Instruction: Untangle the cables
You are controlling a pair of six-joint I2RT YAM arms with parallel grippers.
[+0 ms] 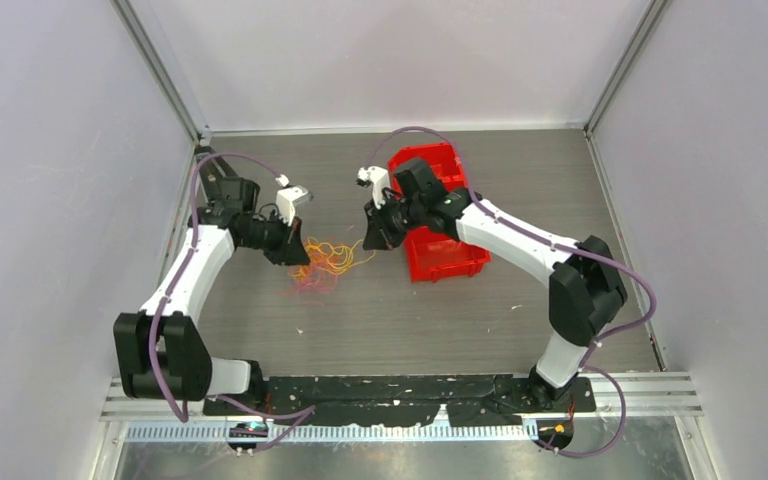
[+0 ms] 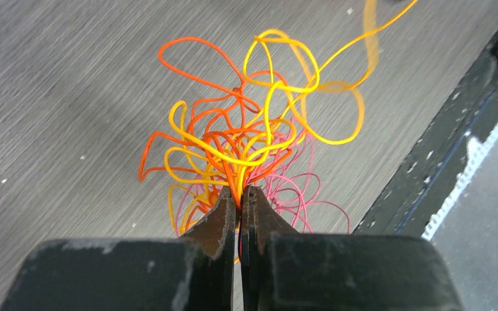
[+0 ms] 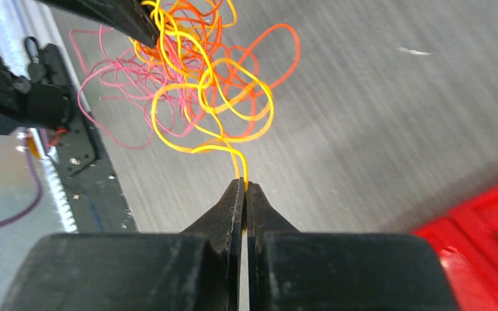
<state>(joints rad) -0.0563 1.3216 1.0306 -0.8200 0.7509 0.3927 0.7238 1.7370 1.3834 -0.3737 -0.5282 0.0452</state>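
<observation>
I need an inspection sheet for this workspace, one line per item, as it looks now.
Surface: grey wood-grain table, a few pale specks.
Job's things: tangle of cables, orange, yellow and pink, not sorted, between the two arms.
Clutter: red bin under the right arm.
Grippers: left gripper shut on the tangle's strands; right gripper shut on one yellow strand.
Cables: purple hoses run along both arms.
Surroundings: pale walls, metal frame posts.
</observation>
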